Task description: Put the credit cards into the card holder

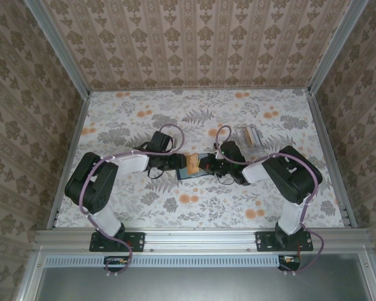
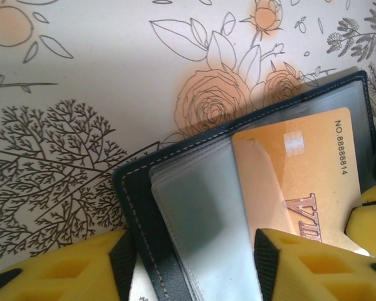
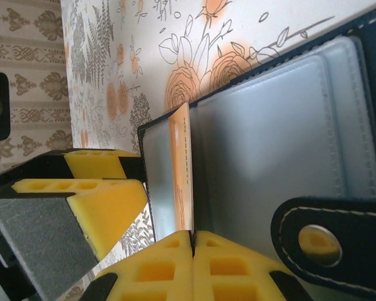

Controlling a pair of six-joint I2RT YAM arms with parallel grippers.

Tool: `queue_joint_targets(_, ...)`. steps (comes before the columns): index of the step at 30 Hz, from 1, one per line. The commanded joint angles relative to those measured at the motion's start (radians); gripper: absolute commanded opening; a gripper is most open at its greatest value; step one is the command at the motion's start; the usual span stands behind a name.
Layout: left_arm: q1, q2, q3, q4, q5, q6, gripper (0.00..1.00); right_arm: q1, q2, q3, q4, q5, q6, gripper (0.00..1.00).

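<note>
Open table (image 1: pixel 144 207) around card holder (image 1: pixel 197 174); spare cards (image 1: pixel 247 135) beyond.

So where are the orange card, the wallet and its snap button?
orange card (image 2: pixel 301 175): left wrist view, middle of its face.
wallet (image 2: pixel 138 213): left wrist view, its stitched navy edge.
snap button (image 3: pixel 318 243): right wrist view, the metal stud on the strap.
</note>
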Motion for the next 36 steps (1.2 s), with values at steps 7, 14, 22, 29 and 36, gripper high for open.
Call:
queue_joint_targets(7, -0.005, 0.03, -0.023, 0.017, 0.027, -0.057, 0.36, 0.015, -0.009, -0.028, -0.03, 0.02, 0.005, 0.01)
queue_joint_targets(14, 0.002, 0.044, -0.01, -0.029, 0.001, -0.064, 0.23, 0.008, -0.037, -0.039, -0.081, 0.0, -0.039, 0.01)
queue_joint_targets(22, 0.01, 0.062, -0.011, -0.049, 0.002, -0.067, 0.18, -0.018, -0.053, -0.021, -0.141, -0.051, -0.092, 0.0)
queue_joint_targets(29, 0.009, 0.066, -0.008, -0.024, 0.024, -0.073, 0.17, 0.0, 0.05, 0.042, -0.075, -0.136, -0.053, 0.02)
queue_joint_targets(36, 0.008, 0.057, -0.017, -0.019, 0.023, -0.077, 0.16, 0.041, 0.081, 0.097, -0.091, -0.117, -0.055, 0.08)
